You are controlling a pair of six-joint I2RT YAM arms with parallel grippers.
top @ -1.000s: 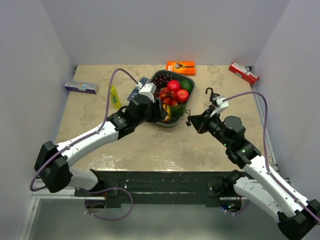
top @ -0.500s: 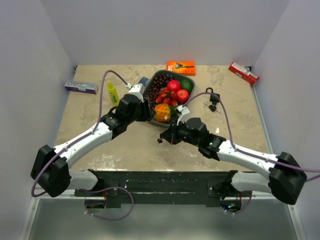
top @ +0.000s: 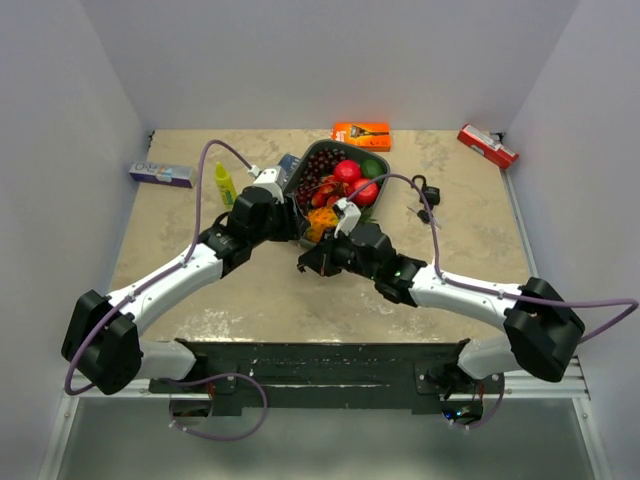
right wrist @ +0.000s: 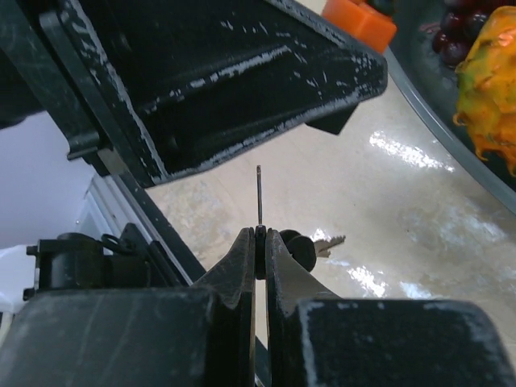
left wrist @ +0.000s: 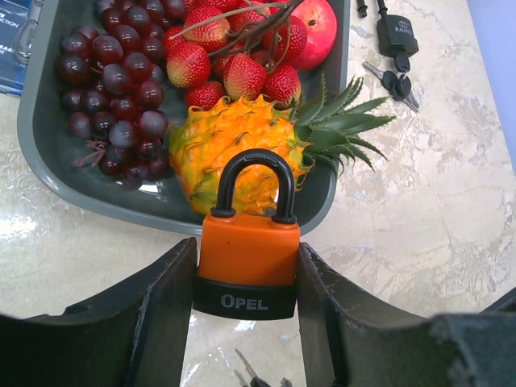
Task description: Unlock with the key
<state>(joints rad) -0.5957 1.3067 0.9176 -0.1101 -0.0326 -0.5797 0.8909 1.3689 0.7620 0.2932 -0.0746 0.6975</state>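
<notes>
An orange padlock (left wrist: 247, 256) with a black base marked OPEL and a black shackle is clamped upright between the dark fingers of my left gripper (left wrist: 246, 278), just in front of the fruit tray. My right gripper (right wrist: 260, 232) is shut on a key (right wrist: 259, 193); its thin blade points straight up toward the underside of the left gripper. Spare keys (right wrist: 314, 245) dangle beside the right fingers. Key tips (left wrist: 248, 371) show below the padlock's base, still apart from it. From above, the right gripper (top: 308, 263) sits just below the left gripper (top: 288, 220).
A grey tray (left wrist: 48, 161) holds grapes, strawberries, an apple and a pineapple. A second, black padlock with keys (top: 425, 195) lies right of the tray. At the table's back edge are an orange box (top: 361, 134) and a red box (top: 487, 146); left of the tray are a yellow bottle (top: 228, 190) and a toothpaste box (top: 162, 175).
My right arm has swung left across the table with the key, ending under the left gripper. The left gripper has drawn slightly left with the padlock.
</notes>
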